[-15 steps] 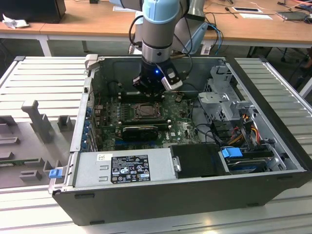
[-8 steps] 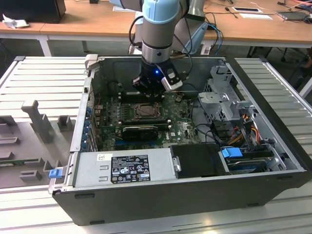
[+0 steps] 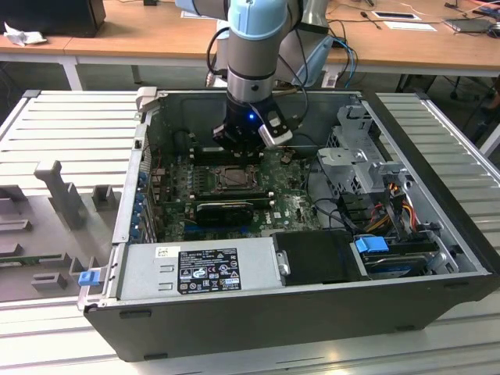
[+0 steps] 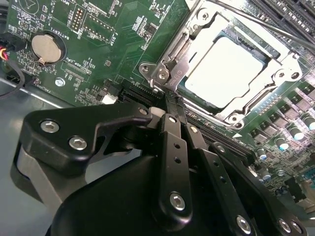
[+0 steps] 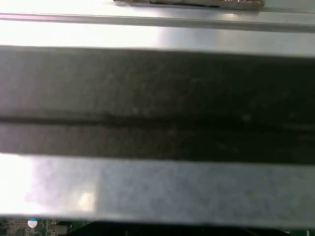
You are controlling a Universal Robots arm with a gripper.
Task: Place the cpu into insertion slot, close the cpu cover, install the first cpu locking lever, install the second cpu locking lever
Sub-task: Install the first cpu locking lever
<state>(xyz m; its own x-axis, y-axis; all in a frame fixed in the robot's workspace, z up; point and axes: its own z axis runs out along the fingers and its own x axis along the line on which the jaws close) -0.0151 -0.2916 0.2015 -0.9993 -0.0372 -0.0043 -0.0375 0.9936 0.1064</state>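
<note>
Inside the open PC case point(image 3: 305, 305) on the table point(image 3: 70, 133), we see the arm reaching down over the motherboard point(image 3: 289, 205), w/ the gripper point(image 4: 173, 104) just beside the CPU socket. From the second wrist view, the fingers point(image 4: 170, 147) look drawn together into a narrow tip, nothing visibly clamped between them; the tip sits at the socket's near corner, next to the small hinge tab point(image 4: 165, 73).

The cpu point(image 4: 229, 69) is already seated in the slot: silver-grey top facing up, flat, square to the frame. The cpu cover point(image 4: 236, 110) appears to lie down around it, its window framing the chip. We can make out only one locking lever clearly, so whether both are latched is unknown.

Handling, as we judge it:
- cpu: light, rigid, smooth metal top so prob. slippery; contacts underneath are delicate. Hold by the edges only, no sideways drag.
- cover: thin stiff sheet metal, pivots on one edge; push on the frame, never on the chip.
- levers, thin wire, sprung as we expect: press near the free end.
</note>
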